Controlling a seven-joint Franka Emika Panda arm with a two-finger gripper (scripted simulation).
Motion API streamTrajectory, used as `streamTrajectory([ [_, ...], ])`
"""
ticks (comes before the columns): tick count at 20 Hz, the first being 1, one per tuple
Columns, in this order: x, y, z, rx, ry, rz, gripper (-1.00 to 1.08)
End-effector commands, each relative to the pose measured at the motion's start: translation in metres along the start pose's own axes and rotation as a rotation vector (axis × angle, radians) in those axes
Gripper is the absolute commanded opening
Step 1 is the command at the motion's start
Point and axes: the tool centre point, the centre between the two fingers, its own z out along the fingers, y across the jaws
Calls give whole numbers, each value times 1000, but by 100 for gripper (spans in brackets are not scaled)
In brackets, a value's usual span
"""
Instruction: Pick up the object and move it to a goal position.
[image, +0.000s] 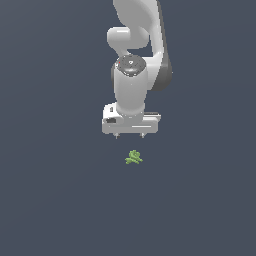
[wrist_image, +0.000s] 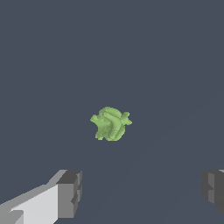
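The object (image: 133, 158), a small bright-green lump with short crossed prongs, lies on the dark tabletop (image: 55, 200) nearest the exterior camera, apart from everything else. Behind and above it hangs my hand (image: 129, 135), fingers spread wide and empty, with the white arm (image: 135, 65) rising beyond. In the wrist view the two dark fingertips (wrist_image: 70, 192) stand far apart at the picture's edge, and the object (wrist_image: 111, 124) sits ahead of the line between them, not inside the gap. My judgement is that the approach is not yet finished and the grasp has not begun. Risks from here: if I descend without first centring the hand over the object, one finger may land on a prong and flick the piece aside. The shape is irregular, so closing on prongs instead of the body could let it pivot or squirt out. The piece is much smaller than my hand, so stopping too high would close the fingers above it on nothing.
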Motion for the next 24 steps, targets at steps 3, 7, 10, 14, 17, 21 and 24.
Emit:
streamTrajectory([
  [3, 1, -1, 0, 2, 2, 0, 100],
  [7, 7, -9, -4, 17, 19, -4, 100],
  [10, 11, -15, -6, 26, 30, -10, 100],
  [14, 12, -15, -7, 27, 30, -12, 100],
  [17, 11, -15, -5, 27, 29, 1, 100],
  [21, 12, -15, -3, 28, 28, 38, 100],
  [24, 13, -15, 0, 29, 25, 80, 100],
])
